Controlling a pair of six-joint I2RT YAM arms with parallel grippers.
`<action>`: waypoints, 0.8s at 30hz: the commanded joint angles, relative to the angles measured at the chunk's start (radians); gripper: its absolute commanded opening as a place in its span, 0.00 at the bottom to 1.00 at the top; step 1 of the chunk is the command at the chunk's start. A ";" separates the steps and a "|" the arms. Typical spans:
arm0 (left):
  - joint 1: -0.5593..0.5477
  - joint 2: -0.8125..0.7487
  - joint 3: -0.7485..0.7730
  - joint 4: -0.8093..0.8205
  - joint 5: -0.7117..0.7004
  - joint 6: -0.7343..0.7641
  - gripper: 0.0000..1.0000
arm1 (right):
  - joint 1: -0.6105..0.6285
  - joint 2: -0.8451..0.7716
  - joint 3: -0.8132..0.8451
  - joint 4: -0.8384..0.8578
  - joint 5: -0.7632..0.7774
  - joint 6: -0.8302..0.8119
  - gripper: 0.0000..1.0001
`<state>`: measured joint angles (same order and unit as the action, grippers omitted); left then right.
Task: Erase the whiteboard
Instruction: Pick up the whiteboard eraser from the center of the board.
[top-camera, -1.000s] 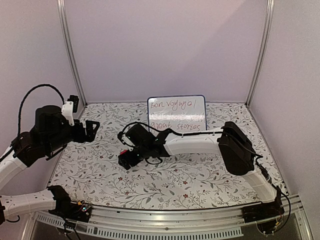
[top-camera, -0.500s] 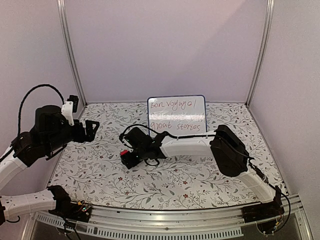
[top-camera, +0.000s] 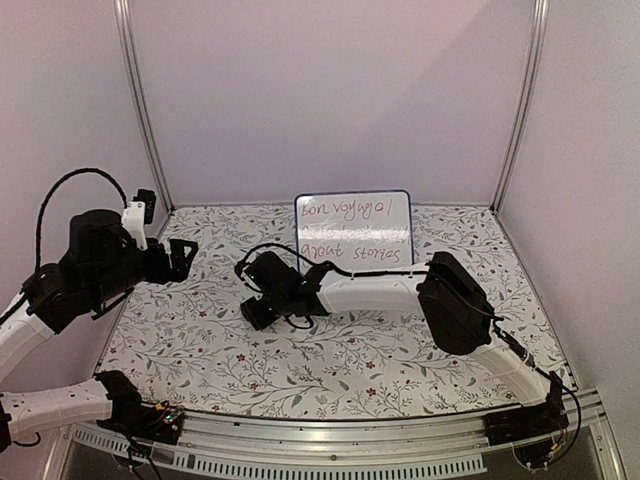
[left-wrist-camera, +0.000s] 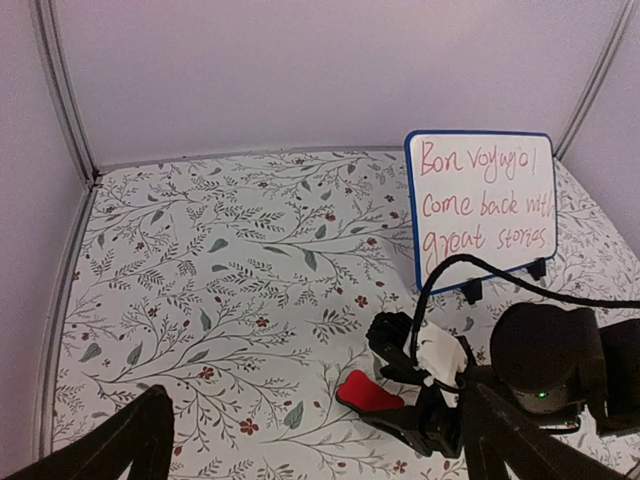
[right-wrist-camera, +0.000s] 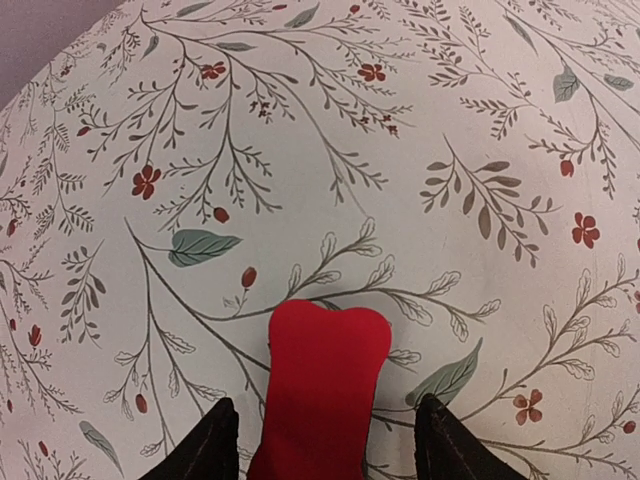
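Observation:
The whiteboard (top-camera: 353, 228) stands upright at the back of the table with red handwriting on it; it also shows in the left wrist view (left-wrist-camera: 485, 210). A small red eraser (right-wrist-camera: 322, 380) lies flat on the floral tablecloth, seen too in the left wrist view (left-wrist-camera: 372, 392). My right gripper (right-wrist-camera: 328, 442) is open, low over the eraser, with one finger on each side and a gap to each. In the top view the right gripper (top-camera: 257, 311) hides the eraser. My left gripper (top-camera: 184, 256) is open and empty, held up at the left, away from both.
A black cable (left-wrist-camera: 440, 285) loops from the right wrist in front of the whiteboard. The enclosure's back wall (top-camera: 330, 100) and metal corner posts (top-camera: 140, 110) bound the floral tablecloth (top-camera: 330, 365).
My right gripper has shifted slightly back and right and come down over the eraser, so its red no longer shows in the top view. The left arm has not moved.

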<state>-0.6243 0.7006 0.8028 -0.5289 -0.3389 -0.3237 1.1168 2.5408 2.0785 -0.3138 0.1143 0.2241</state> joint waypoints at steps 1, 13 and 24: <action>0.017 -0.001 -0.011 0.029 0.014 0.010 1.00 | -0.006 0.032 0.041 0.007 0.006 -0.006 0.57; 0.028 -0.001 -0.011 0.032 0.025 0.012 1.00 | -0.006 0.044 0.043 -0.002 0.008 -0.013 0.59; 0.031 -0.003 -0.011 0.033 0.030 0.012 1.00 | -0.006 0.058 0.043 -0.002 0.007 -0.006 0.52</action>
<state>-0.6075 0.7006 0.8021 -0.5137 -0.3210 -0.3218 1.1172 2.5744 2.1014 -0.3130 0.1207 0.2192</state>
